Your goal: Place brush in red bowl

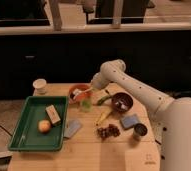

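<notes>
Where the arm reaches over the bench, entry: claw at the right rim of the red bowl, whether spread or closed cannot be told; brush, pale handle, inside that bowl, the low position seemingly meant to leave it there on release.

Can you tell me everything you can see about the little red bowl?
The red bowl is small, round and orange-red, maybe plastic. It stands upright on the wooden table, between the green tray and the darker brown bowl. Something pale, which looks like the brush, lies inside it. The gripper hangs at its right rim, by that pale piece. A green thing sits just in front; whether they touch cannot be told.
</notes>
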Controlling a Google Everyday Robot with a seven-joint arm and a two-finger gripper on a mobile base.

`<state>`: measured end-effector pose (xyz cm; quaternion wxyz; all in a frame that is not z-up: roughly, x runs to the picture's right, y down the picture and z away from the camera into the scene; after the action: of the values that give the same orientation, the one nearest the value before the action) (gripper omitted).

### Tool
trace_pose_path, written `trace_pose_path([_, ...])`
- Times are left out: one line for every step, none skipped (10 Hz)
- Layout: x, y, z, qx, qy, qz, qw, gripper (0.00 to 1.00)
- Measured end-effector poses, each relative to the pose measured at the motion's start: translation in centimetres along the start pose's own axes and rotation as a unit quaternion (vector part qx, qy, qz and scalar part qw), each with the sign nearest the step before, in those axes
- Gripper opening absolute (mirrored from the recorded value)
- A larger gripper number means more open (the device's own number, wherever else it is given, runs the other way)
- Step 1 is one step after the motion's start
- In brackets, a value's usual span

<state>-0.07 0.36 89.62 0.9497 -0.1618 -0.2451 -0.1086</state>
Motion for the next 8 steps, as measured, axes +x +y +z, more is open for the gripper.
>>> trace_pose_path([0.1,-0.1,-0.1,-0.001,-0.002,-0.005,1.0000,0.00])
trace_pose_path([0.0,-0.2,-0.3,-0.004,-0.006,-0.011,0.9999,0.00])
trace_pose_path([-0.1,-0.3,-0.5,-0.008,-0.013,-0.019,0.9997,0.00])
trace_pose_path([-0.4,-0.6,-0.7,-0.012,-0.022,-0.032,0.9992,0.00])
trace_pose_path([-0.5,-0.7,-0.7,-0.013,-0.025,-0.039,0.9988,0.00])
trace_pose_path([-0.8,-0.9,-0.7,-0.016,-0.028,-0.047,0.9984,0.00])
trace_pose_path([-1.1,-1.1,-0.7,-0.019,-0.031,-0.055,0.9978,0.00])
trace_pose_path([-1.4,-1.3,-0.6,-0.019,-0.033,-0.061,0.9974,0.00])
